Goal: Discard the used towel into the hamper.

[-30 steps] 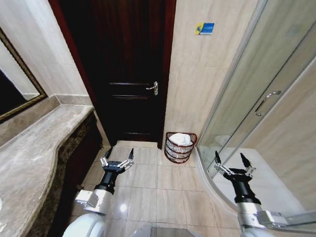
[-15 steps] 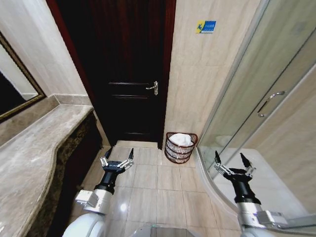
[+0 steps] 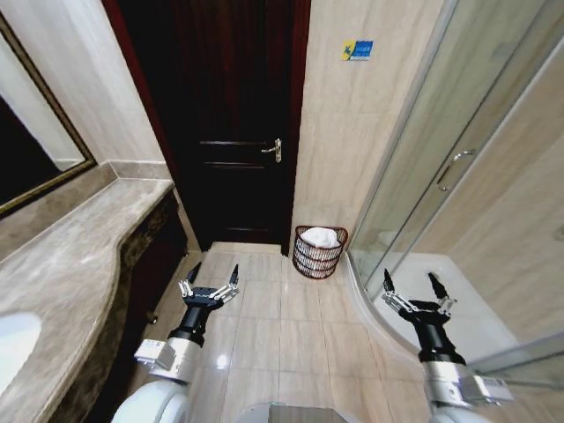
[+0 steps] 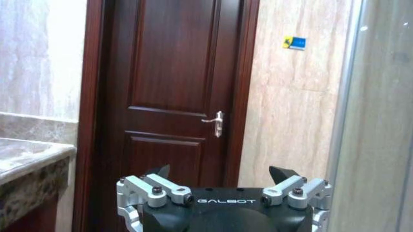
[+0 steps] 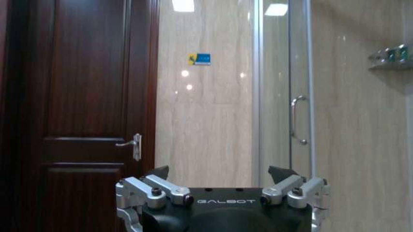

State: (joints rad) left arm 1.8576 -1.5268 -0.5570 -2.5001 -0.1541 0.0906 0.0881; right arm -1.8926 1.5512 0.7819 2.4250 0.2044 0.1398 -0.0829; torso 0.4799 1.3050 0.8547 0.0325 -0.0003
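Facing a tiled bathroom, the head view takes in a dark wooden door (image 3: 236, 123) straight ahead, a glass shower enclosure (image 3: 458, 185) curving along the right side, and a marble counter (image 3: 62, 264) running down the left under a framed mirror (image 3: 35, 150). Between the door frame and the shower's edge, tucked against the beige wall on the floor, stands the hamper (image 3: 318, 252), a sensible corner for it since it stays out of the door's path; a white towel (image 3: 322, 236) lies bunched inside it, showing above the rim, so by this evidence the discarding looks done. A small blue sign (image 3: 358, 50) sits high on the wall above. Both arms are held low and forward over the floor tiles, well apart from the hamper, which reads as a carrying-free, travelling posture. The left gripper (image 3: 210, 284) points towards the door with its fingers spread wide and nothing between them; the right gripper (image 3: 412, 294) hovers near the shower's curved threshold, likewise splayed and empty. From the wrist views, the silver door handle (image 4: 215, 123) shows beyond the parted fingers.
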